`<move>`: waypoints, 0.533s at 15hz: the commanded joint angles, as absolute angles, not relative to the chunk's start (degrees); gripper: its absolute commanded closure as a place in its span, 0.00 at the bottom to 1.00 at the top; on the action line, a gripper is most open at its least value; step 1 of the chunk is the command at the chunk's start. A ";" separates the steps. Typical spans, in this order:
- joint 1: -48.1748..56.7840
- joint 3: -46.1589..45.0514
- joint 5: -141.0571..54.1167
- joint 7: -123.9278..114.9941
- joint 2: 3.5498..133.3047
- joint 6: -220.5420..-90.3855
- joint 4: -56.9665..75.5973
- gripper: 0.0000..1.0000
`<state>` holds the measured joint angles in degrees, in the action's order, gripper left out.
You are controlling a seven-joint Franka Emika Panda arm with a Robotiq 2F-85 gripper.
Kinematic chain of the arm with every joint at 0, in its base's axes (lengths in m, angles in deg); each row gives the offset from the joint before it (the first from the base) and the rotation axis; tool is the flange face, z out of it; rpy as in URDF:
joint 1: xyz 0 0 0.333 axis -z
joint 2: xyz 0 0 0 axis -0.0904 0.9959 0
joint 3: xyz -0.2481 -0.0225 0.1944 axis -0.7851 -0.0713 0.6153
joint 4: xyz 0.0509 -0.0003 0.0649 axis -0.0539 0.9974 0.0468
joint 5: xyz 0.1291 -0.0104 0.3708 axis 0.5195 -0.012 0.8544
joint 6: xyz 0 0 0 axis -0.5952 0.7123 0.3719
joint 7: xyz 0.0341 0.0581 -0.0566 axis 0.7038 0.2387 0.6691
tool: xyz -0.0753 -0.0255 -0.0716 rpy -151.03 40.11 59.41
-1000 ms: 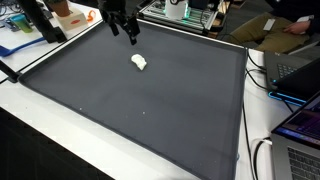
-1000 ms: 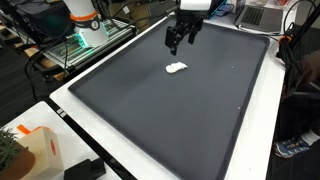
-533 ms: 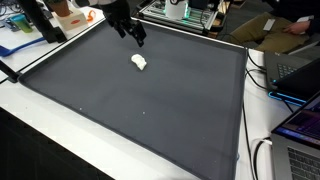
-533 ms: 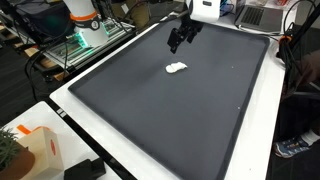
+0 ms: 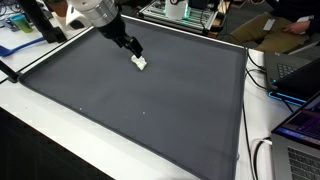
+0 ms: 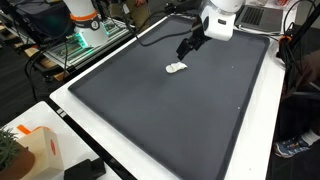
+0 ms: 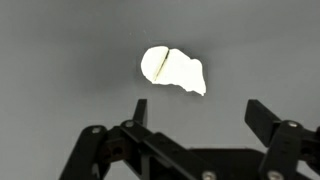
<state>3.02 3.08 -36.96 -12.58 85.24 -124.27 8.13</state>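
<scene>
dark mat (image 5: 150, 110) | white table (image 5: 60, 125) | laptop (image 5: 300, 125) (cluttered benches behind)

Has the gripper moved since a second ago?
Yes. In an exterior view the gripper has dropped from the far edge of the gray mat toward the white lump.

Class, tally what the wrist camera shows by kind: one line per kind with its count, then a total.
White lump: 1
Gripper, jaws open, short of the lump: 1
Dark grey mat: 1
Total: 3
</scene>
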 commanded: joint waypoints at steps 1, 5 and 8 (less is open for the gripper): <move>2.82 2.68 -37.08 -13.41 91.28 -117.50 -0.86 0.00; 2.46 2.46 -37.47 -14.21 95.83 -110.85 -8.37 0.00; 2.29 2.28 -37.59 -14.84 98.60 -107.24 -12.41 0.00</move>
<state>2.84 2.92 -37.23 -13.38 94.52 -111.59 -6.61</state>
